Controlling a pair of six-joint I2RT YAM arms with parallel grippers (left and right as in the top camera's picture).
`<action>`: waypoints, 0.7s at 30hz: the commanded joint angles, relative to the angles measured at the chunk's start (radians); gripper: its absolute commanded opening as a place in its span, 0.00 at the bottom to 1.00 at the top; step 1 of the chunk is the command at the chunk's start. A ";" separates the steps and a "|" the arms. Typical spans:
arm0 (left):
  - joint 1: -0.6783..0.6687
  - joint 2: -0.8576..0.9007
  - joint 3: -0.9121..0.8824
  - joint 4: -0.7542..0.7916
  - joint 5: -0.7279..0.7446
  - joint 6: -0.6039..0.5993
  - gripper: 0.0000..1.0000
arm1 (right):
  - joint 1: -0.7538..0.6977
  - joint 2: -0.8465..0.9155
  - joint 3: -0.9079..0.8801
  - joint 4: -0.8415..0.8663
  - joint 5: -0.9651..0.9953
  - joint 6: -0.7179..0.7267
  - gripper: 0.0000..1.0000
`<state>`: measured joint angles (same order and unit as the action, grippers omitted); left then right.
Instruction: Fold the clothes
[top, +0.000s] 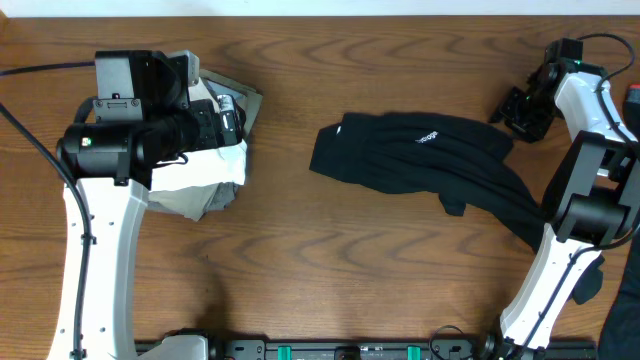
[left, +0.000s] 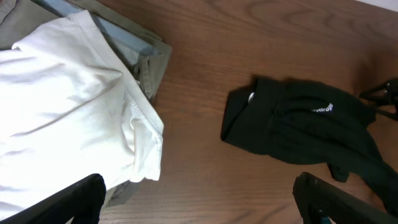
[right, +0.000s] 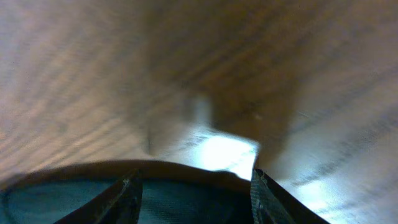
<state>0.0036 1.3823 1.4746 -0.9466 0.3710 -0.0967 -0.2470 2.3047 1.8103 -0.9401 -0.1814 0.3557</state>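
Note:
The black T-shirt lies crumpled on the wooden table, right of centre, with small white marks on it. The left wrist view shows this shirt at its right. My right gripper is at the shirt's far right corner. In the blurred right wrist view its jaws stand apart, with dark fabric filling the space between them. My left gripper hovers over a pile of clothes at the left: a white garment on a grey-green one. It is wide open and holds nothing.
The white garment overlaps the grey-green one in the left wrist view. Bare wood separates the pile from the black shirt. A red thing and a dark thing show at the right edge, by the right arm.

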 joint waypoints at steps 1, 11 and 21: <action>-0.003 -0.008 0.024 -0.007 0.007 0.013 0.98 | 0.015 0.021 -0.019 -0.026 0.078 0.021 0.50; -0.003 -0.008 0.024 -0.006 0.007 0.014 0.98 | 0.030 -0.024 -0.024 0.010 -0.192 -0.176 0.01; -0.003 -0.008 0.024 -0.005 0.007 0.014 0.98 | 0.036 -0.234 -0.024 0.497 -0.837 -0.192 0.01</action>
<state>0.0036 1.3823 1.4746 -0.9466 0.3714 -0.0967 -0.2272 2.1933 1.7710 -0.5453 -0.7662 0.1303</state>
